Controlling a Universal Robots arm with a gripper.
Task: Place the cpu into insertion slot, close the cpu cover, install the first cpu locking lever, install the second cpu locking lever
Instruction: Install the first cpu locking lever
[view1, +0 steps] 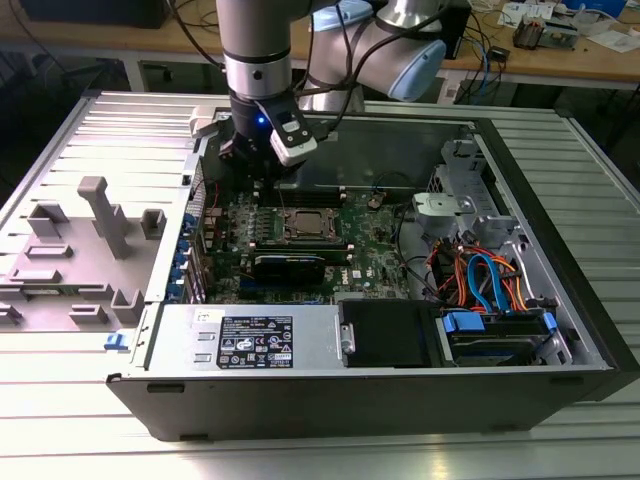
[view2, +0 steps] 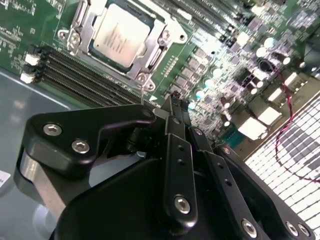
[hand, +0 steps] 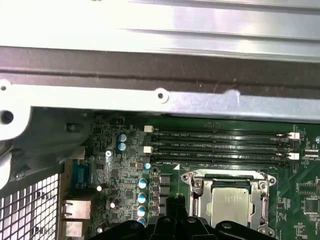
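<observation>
Slatted silver metal table (view1: 560, 440) carries an open black computer case (view1: 400, 400) lying on its side, with a grey panel of upright blocks (view1: 100, 150) beside it on the exterior view's left. The silver-and-grey robot arm (view1: 255, 40) reaches down into the case at its back, toward the exterior view's left. The green motherboard (view1: 375, 255) covers the case floor and shows in both wrist views (view2: 30, 25) (hand: 115, 170). The black gripper (view1: 262, 175) hangs over the board just off one corner of the socket; can't tell if the tips touch the board. In both wrist views (view2: 172, 102) (hand: 172, 200) its fingers (view2: 180, 165) look pressed together, with nothing pinched between them and no contact with the socket hardware. Four long black memory slots (hand: 220, 145) (view2: 75, 70) run alongside the socket, between it and the case wall in the first wrist view. The thin silver-grey metal cpu cover (view2: 150, 55) (hand: 197, 192), a frame with a square window, lies flat on the socket. The small square cpu (view2: 117, 35) (hand: 230, 202) (view1: 308, 225), with its shiny silver top, sits in the socket and shows through that window, just beside the gripper tips but apart from them. Lever state not readable.
</observation>
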